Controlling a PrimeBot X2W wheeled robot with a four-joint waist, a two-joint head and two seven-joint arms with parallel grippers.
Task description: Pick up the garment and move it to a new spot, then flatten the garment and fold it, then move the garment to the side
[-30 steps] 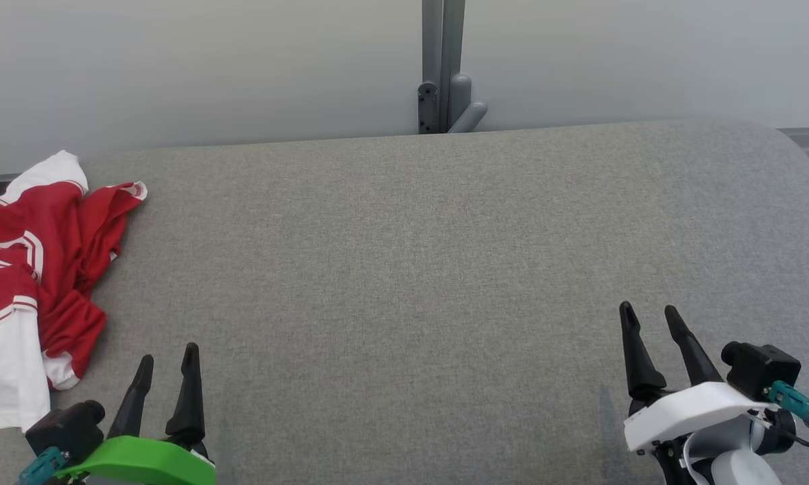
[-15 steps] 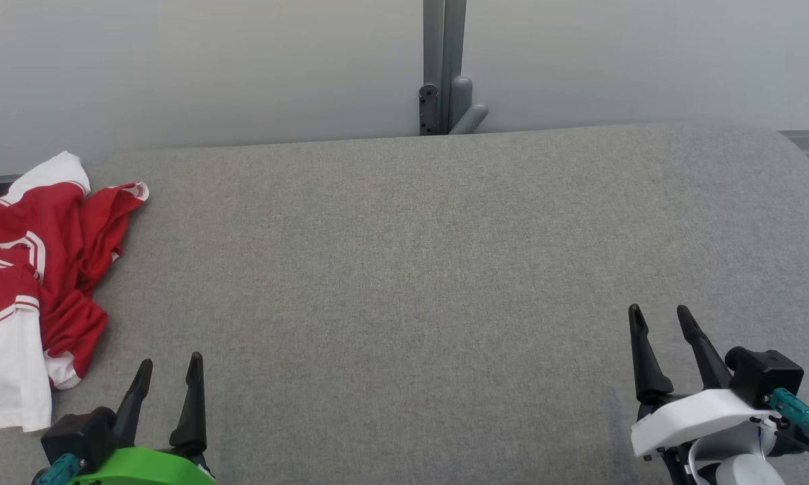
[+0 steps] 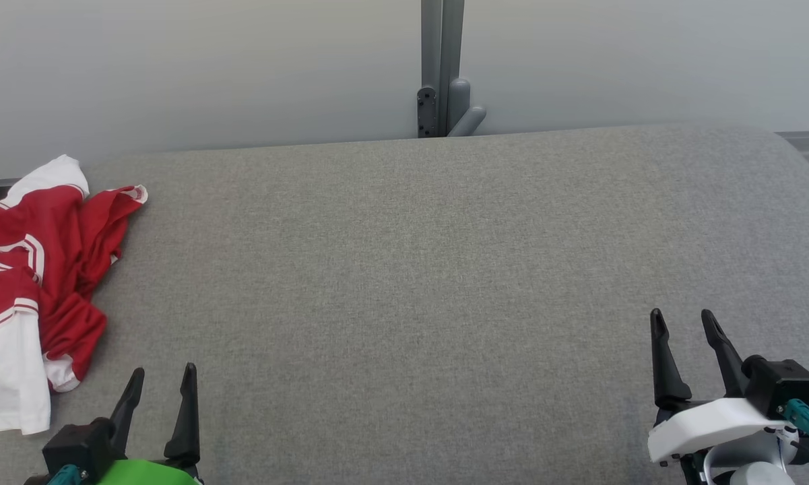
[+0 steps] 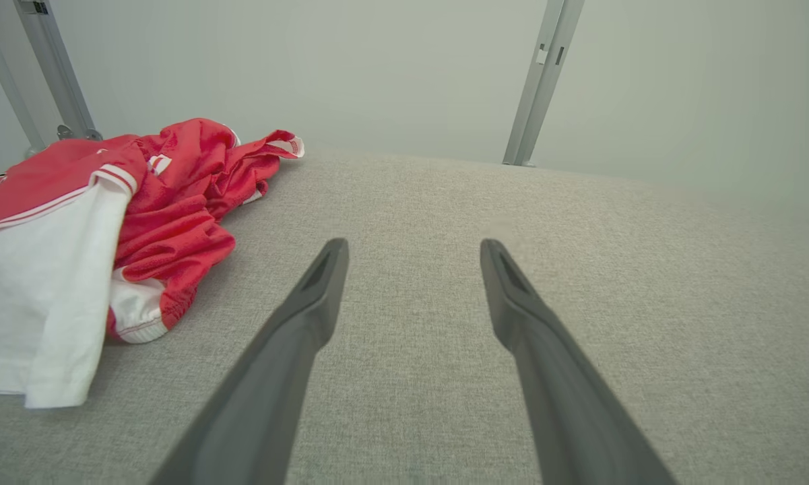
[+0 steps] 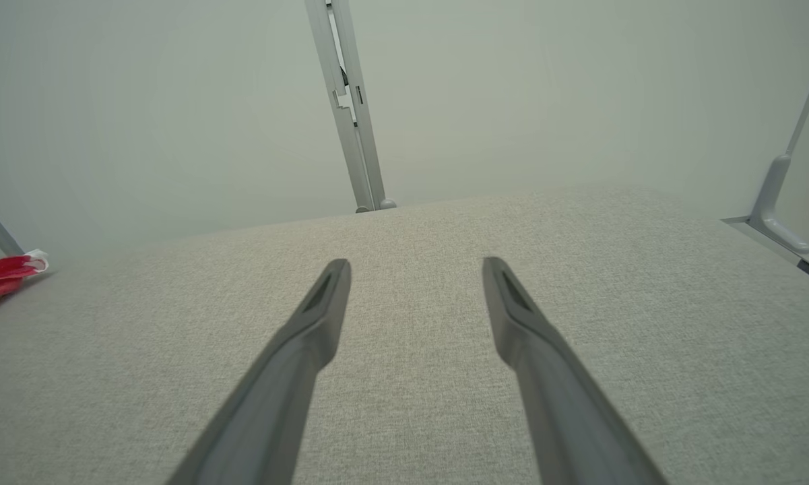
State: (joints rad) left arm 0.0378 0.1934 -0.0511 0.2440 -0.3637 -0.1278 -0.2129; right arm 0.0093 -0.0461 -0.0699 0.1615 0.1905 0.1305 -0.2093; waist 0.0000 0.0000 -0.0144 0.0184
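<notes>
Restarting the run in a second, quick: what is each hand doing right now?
Left hand: open, holding nothing, clear of the garment.
Right hand: open, holding nothing.

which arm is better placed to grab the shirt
Left. The left claw is open, close beside the crumpled red and white shirt; the right claw, also open, sits far across the grey surface from it.

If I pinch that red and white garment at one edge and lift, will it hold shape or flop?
Likely floppy: the garment lies crumpled in soft folds, so it should drape and hang. Probably light, being thin cloth. It may drag rather than slide on the textured grey surface.
</notes>
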